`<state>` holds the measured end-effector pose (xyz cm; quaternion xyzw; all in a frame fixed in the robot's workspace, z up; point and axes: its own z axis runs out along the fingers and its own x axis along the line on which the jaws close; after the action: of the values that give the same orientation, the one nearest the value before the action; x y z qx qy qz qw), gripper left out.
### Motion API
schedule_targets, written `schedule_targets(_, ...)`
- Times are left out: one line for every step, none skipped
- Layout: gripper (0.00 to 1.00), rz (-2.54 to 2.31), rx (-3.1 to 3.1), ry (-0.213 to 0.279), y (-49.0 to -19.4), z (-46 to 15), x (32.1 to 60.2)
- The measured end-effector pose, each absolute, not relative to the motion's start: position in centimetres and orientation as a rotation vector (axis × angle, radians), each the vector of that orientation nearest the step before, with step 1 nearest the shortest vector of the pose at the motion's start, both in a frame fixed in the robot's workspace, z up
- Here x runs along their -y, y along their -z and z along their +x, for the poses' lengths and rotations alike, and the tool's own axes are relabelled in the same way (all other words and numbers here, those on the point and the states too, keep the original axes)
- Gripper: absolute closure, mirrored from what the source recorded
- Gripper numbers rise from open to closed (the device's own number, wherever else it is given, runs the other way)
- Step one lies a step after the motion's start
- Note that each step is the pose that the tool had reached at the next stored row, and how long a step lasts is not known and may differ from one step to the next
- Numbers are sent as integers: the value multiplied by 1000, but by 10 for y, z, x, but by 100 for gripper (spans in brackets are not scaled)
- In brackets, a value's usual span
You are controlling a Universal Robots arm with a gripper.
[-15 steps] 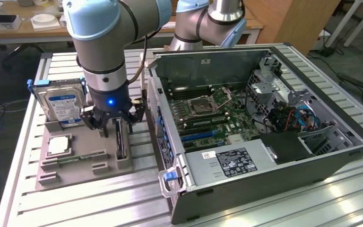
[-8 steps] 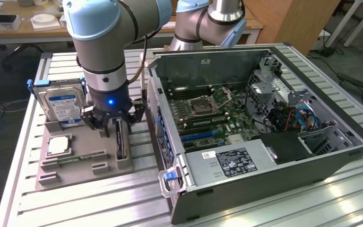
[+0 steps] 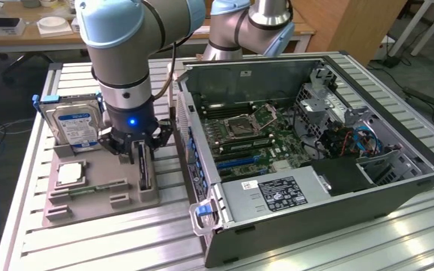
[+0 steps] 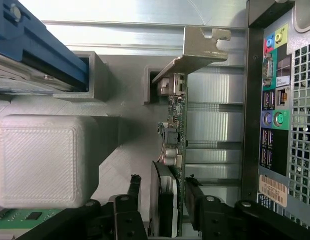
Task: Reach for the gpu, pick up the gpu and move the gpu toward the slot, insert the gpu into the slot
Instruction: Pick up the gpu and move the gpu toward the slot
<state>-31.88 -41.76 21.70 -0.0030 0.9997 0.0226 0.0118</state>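
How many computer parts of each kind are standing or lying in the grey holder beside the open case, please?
Hard drive: 1
Gpu: 1
Processor chip: 1
Memory stick: 1
Total: 4

Bright, even overhead light. Glare streaks the table (image 3: 409,228) beyond the case (image 3: 315,226), well away from the gripper (image 3: 140,151). In the wrist view the table ahead of the gripper is washed near white. Soft shadow lies on the tray (image 3: 100,195) beneath it. A blue lamp (image 3: 131,121) glows just above it.
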Motion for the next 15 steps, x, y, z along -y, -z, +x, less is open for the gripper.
schedule_targets(54, -9, -3117, -71, -217, -319, 418)
schedule_targets(54, -9, -3117, -70, -217, -319, 418)
schedule_targets(61, -9, -3117, -71, -217, -319, 418)
schedule_targets(61, -9, -3117, -70, -217, -319, 418)
schedule_targets(61, -9, -3117, -70, -217, -319, 418)
schedule_targets(61, -9, -3117, -71, -217, -319, 418)
schedule_targets(61, -9, -3117, -71, -217, -319, 418)
schedule_targets(61, -9, -3117, -71, -217, -319, 418)
schedule_targets(61, -9, -3117, -71, -217, -319, 418)
schedule_targets(61, -9, -3117, -70, -217, -319, 418)
schedule_targets(61, -9, -3117, -71, -217, -319, 418)
schedule_targets(61, -9, -3117, -70, -217, -319, 418)
schedule_targets(61, -9, -3117, -70, -217, -319, 418)
schedule_targets(61, -9, -3117, -71, -217, -319, 418)
schedule_targets(61, -9, -3117, -71, -217, -319, 418)
